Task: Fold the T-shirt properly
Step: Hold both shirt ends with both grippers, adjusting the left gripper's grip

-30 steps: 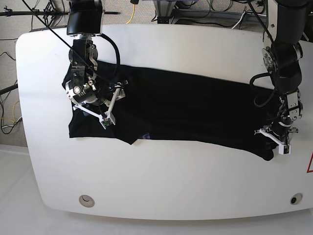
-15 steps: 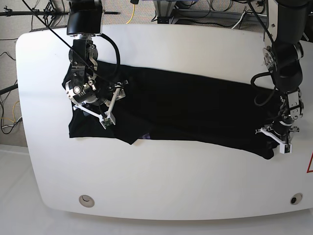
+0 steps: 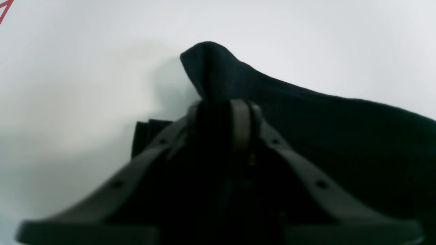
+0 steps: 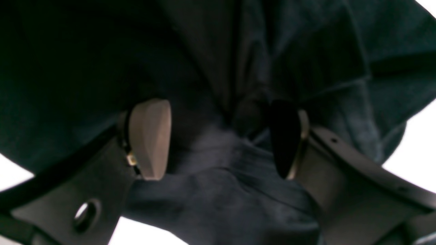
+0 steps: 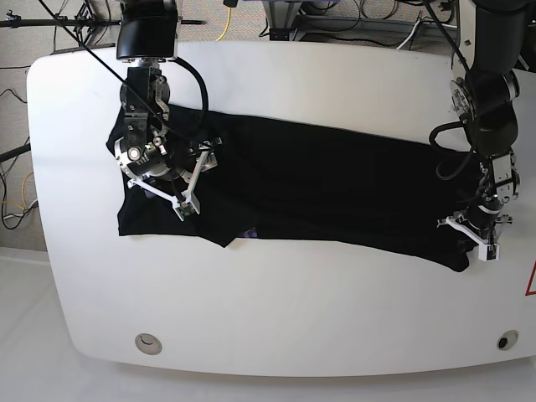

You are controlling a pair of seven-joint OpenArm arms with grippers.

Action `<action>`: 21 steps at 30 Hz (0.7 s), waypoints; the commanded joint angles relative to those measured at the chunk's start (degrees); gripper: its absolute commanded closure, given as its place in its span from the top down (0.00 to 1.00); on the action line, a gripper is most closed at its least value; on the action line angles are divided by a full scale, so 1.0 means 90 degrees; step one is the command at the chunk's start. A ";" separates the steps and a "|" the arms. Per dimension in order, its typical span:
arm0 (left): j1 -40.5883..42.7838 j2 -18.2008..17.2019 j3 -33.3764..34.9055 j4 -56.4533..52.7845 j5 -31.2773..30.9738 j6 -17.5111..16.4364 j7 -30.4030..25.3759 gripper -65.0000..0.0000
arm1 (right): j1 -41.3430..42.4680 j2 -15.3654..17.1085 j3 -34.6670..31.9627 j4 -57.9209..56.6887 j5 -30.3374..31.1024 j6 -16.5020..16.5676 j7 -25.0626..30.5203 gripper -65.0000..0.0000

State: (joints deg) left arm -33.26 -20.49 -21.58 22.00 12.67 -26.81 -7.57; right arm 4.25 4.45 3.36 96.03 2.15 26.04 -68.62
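**Now: black T-shirt spread across the tabletop, one gripper at each end**

Now the T-shirt (image 5: 318, 188) lies stretched in a long band across the white tabletop (image 5: 276, 310), from the left part of the base view to the right part. It is not flat everywhere: near the lower left edge one flap of cloth is turned over, and there are folds under the arm on that side.

The right gripper (image 5: 188, 180) is on the left side of the base view, over the wider end of the shirt. In the right wrist view its two fingers (image 4: 150, 137) stand wide apart, one light pad and one dark pad, and wrinkled black cloth fills the space between and below them. The pads do not press on anything; the cloth is bunched under them, and I cannot tell if they touch it.

The left gripper (image 5: 473, 237) is on the right side of the base view, at the narrow end of the shirt, close to the tabletop edge. In the left wrist view its fingers (image 3: 240, 122) are almost together, and a peak of black cloth rises just behind the tips. The cloth seems pinched between them, so this gripper has hold of the corner of the shirt. Around this corner only bare white tabletop is visible, and a small red mark (image 3: 5, 8) shows in the upper left corner of that view.
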 commanded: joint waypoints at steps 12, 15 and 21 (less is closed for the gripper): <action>0.0008 -0.0082 0.0000 0.0120 -0.0103 -0.0347 -0.0189 0.04 | 0.0119 -0.0001 0.0013 0.0109 0.0029 0.0003 0.0098 0.67; 0.0008 -0.0082 0.0000 0.0120 -0.0103 -0.0367 -0.0189 0.04 | 0.0119 -0.0001 0.0013 0.0109 0.0029 0.0003 0.0098 0.67; 0.0017 -0.0082 -0.0019 0.0452 -0.0103 -0.0367 -0.0189 0.04 | 0.0119 -0.0001 0.0013 0.0099 0.0029 0.0003 0.0098 0.67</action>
State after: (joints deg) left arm -31.33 -20.32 -21.58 23.03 12.45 -29.61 -7.94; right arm 4.25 4.29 3.38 96.01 2.28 25.93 -68.62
